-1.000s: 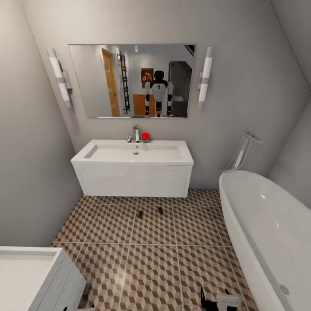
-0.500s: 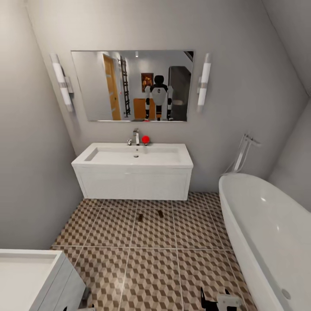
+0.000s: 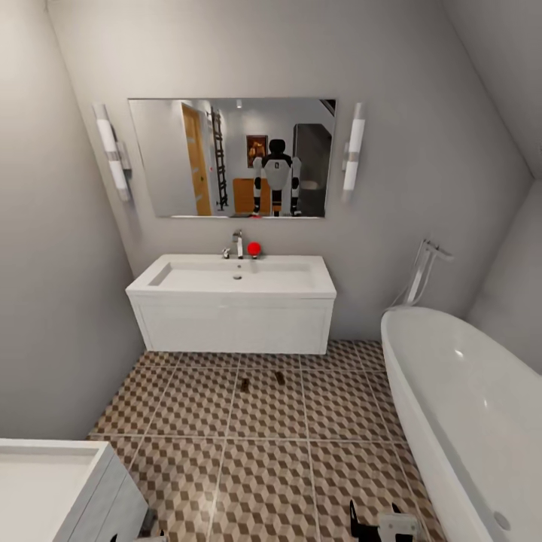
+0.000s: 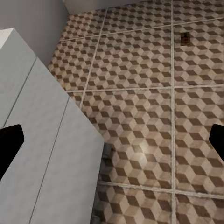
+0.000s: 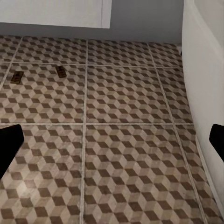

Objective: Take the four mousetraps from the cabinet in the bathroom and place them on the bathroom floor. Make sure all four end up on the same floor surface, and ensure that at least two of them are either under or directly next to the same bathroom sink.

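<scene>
Cube-patterned bathroom floor (image 3: 263,467) before sink (image 3: 233,290): two mousetraps (image 3: 244,385) (image 3: 279,378) lengthwise toward it; both grippers (image 4: 112,140) (image 5: 112,135) spread.

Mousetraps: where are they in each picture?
Head view: two mousetraps side by side on the tiles before the sink.
Left wrist view: one mousetrap far beyond the jaws, beside a grout line.
Right wrist view: both mousetraps, far beyond the jaws.
Shared landmark: the cube-patterned bathroom floor.

two mousetraps (image 3: 261,381) side by side on bathroom floor (image 3: 263,467) before sink (image 3: 233,284); bathtub (image 3: 467,406) right.
</scene>
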